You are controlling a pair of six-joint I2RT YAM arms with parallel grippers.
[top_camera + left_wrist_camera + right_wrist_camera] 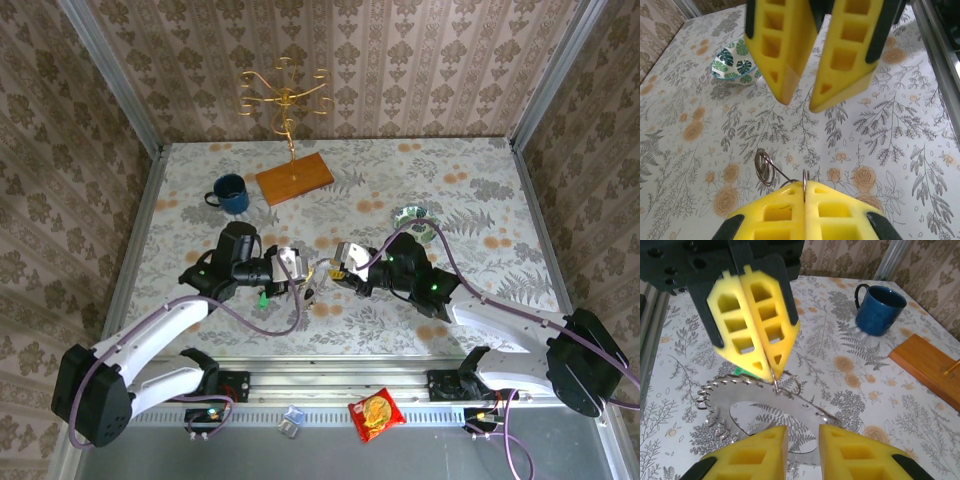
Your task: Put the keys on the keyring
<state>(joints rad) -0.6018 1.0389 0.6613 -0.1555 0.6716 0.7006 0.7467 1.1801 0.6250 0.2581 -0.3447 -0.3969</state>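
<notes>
My left gripper is shut on the keyring, a thin wire loop pinched edge-on between its yellow pads, with a small coiled loop sticking out to one side. In the right wrist view the left gripper holds the keyring well above the table. The green head of one of the keys peeks out behind those fingers and lies on the table. My right gripper faces the left one at close range, open, with nothing between its fingers. From above, both grippers meet mid-table.
A wide flat grey toothed ring hangs from the keyring between the grippers. A blue mug and a wooden base with a gold stand are at the back. A leaf-patterned bowl sits right of centre. A snack packet lies by the front rail.
</notes>
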